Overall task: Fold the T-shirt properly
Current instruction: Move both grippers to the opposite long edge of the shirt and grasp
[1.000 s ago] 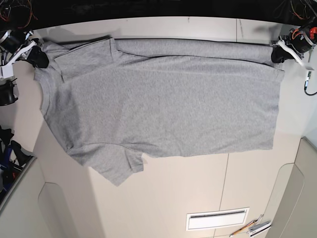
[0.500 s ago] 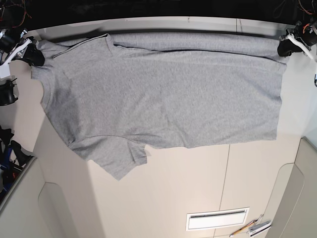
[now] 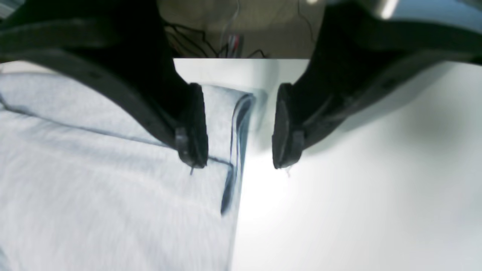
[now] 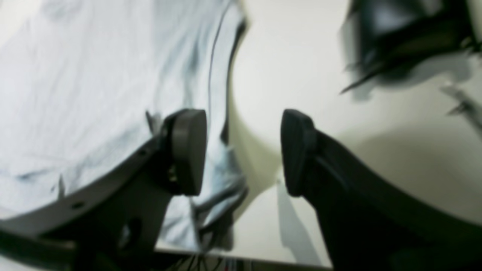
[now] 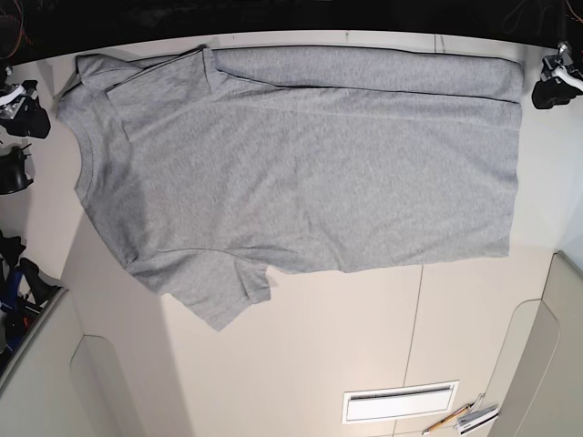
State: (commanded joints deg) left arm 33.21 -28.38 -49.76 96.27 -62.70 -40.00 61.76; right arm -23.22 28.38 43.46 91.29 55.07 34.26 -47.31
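The heather-grey T-shirt (image 5: 301,164) lies flat on the table, plain side up, neck at the left, hem at the right. Its far long edge is folded over in a band (image 5: 364,68) and one sleeve (image 5: 214,291) sticks out toward the front. My left gripper (image 5: 545,94) hangs open just off the shirt's far right corner; in the left wrist view the left gripper (image 3: 239,128) has the hem corner (image 3: 235,113) below its gap, untouched. My right gripper (image 5: 32,114) stands open just off the shoulder; in the right wrist view the right gripper (image 4: 243,150) is beside the cloth edge (image 4: 222,94).
A white slotted vent (image 5: 399,401) and a few small tools (image 5: 465,419) lie near the front right. Dark gear (image 5: 14,173) and cables crowd the left edge. The table's far edge (image 5: 346,36) runs just behind the shirt.
Both grippers let go of the shirt's far corners and drew outward, left arm to the right and right arm to the left. The shirt now rests flat.
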